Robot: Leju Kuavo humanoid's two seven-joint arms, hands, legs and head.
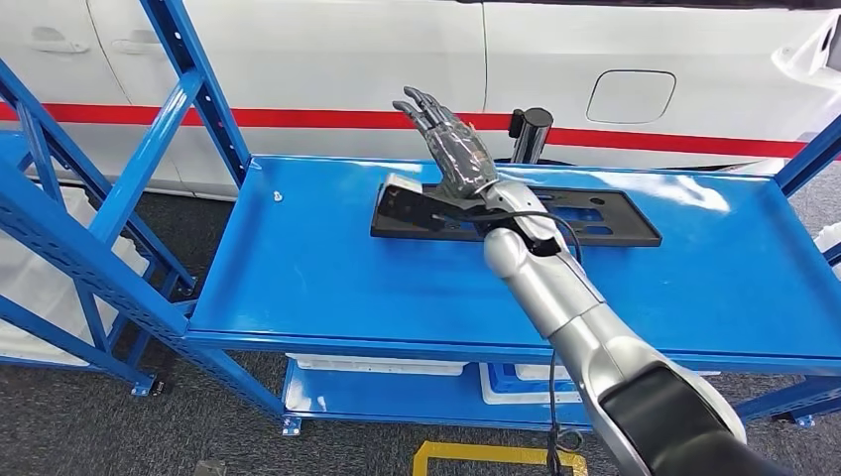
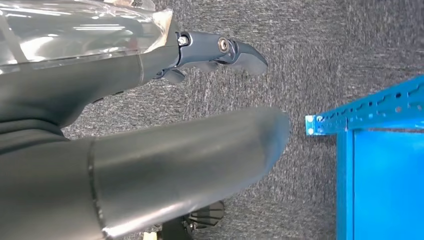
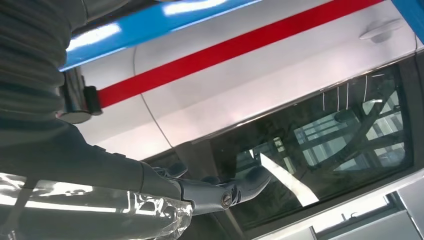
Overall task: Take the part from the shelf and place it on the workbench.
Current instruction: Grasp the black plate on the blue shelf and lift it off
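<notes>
Reaching forward from the near edge of the blue metal shelf top (image 1: 298,288), my right silver arm (image 1: 555,297) crosses the middle of the surface. My right hand (image 1: 451,144) is raised above the flat black perforated plastic part (image 1: 595,213), palm tipped up, its dark fingers (image 1: 421,107) stretched out and slightly apart, holding nothing. From the right wrist camera those fingers (image 3: 240,187) point out at the car's dark window glass.

That long black part lies flat toward the far edge of the shelf top, reaching about equally left and right of the middle. My wrist hangs over its left half; I cannot tell whether it touches the part. A small white fastener (image 1: 278,195) lies near the far left corner, well apart from the part.

Just behind the far edge stands a dark cylindrical post with a red belt (image 1: 533,134), and past it the white car body with a red stripe (image 1: 327,59).

My left hand (image 2: 150,165) hangs low over grey carpet floor (image 2: 310,50), beside the corner of a blue frame (image 2: 350,112). Its thick grey thumb and darker fingers (image 2: 225,52) are extended with nothing between them.
</notes>
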